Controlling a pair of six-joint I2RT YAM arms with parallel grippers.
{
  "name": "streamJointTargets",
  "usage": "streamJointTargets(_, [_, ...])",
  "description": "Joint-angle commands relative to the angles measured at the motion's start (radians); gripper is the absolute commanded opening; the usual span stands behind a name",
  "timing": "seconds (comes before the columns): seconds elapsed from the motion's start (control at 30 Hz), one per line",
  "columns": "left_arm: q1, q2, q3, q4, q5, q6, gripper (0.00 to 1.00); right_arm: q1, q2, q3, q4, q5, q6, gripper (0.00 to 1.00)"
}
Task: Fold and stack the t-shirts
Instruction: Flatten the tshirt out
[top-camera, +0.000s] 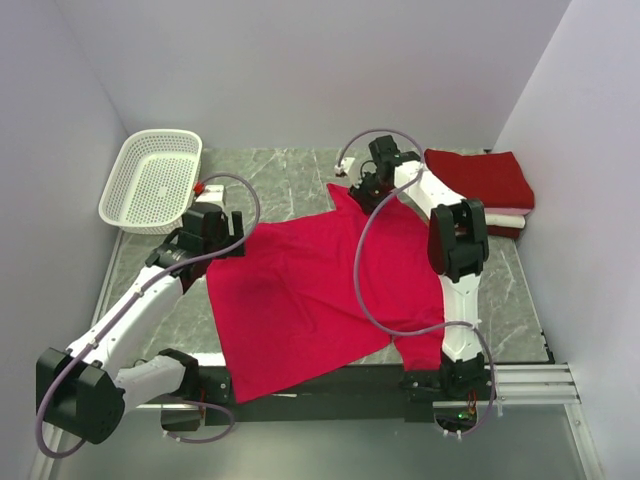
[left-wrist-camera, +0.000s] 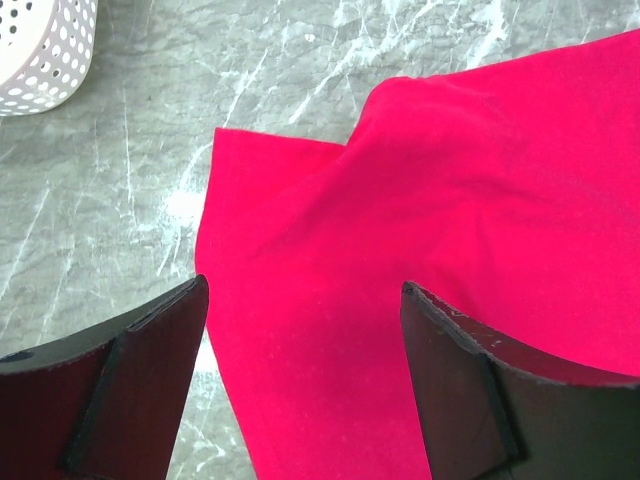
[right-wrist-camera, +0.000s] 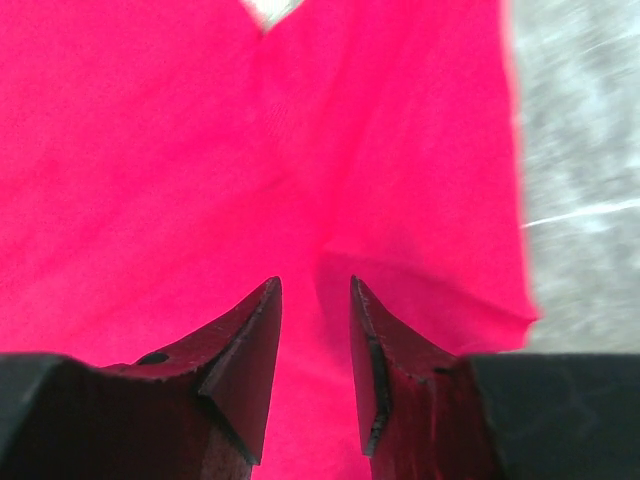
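A bright pinkish-red t-shirt (top-camera: 320, 290) lies spread over the middle of the marble table, its near hem hanging over the front edge. My left gripper (top-camera: 232, 242) hovers at the shirt's left edge. In the left wrist view it (left-wrist-camera: 303, 300) is wide open above the cloth's edge (left-wrist-camera: 420, 230), holding nothing. My right gripper (top-camera: 358, 192) is over the shirt's far corner. In the right wrist view it (right-wrist-camera: 315, 290) has a narrow gap, with red cloth (right-wrist-camera: 200, 150) showing below and between the fingers. A folded crimson t-shirt (top-camera: 480, 177) lies on a folded white one (top-camera: 508, 214) at the back right.
A white lattice basket (top-camera: 152, 180) stands at the back left; its corner shows in the left wrist view (left-wrist-camera: 40, 45). Grey walls close in the table on three sides. Bare marble (left-wrist-camera: 100, 200) lies left of the shirt.
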Motion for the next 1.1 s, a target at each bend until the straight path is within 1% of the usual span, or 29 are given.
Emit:
streamJointTargets(0.0, [0.000,0.012,0.018,0.041,-0.025,0.031,0.83,0.013,0.039,0.092,0.028,0.043,0.017,0.41])
streamJointTargets(0.2, [0.000,-0.016,0.008,0.044,-0.005,0.028,0.83,0.029,0.101,0.164,-0.015,0.071,0.020,0.42])
streamJointTargets(0.53, [0.000,-0.013,0.008,0.045,0.019,0.027,0.83,0.039,0.124,0.154,-0.022,0.120,0.009,0.45])
streamJointTargets(0.8, [0.000,-0.011,0.008,0.044,0.023,0.025,0.82,0.048,0.170,0.195,-0.047,0.135,0.009,0.45])
streamJointTargets(0.97, [0.000,-0.008,0.008,0.045,0.024,0.027,0.82,0.048,0.158,0.181,-0.050,0.149,-0.024,0.47])
streamJointTargets(1.03, [0.000,-0.005,0.008,0.045,0.026,0.027,0.82,0.049,0.162,0.189,-0.059,0.154,-0.037,0.46])
streamJointTargets(1.07, [0.000,-0.003,0.009,0.044,0.024,0.027,0.82,0.049,0.170,0.194,-0.061,0.155,-0.038,0.45])
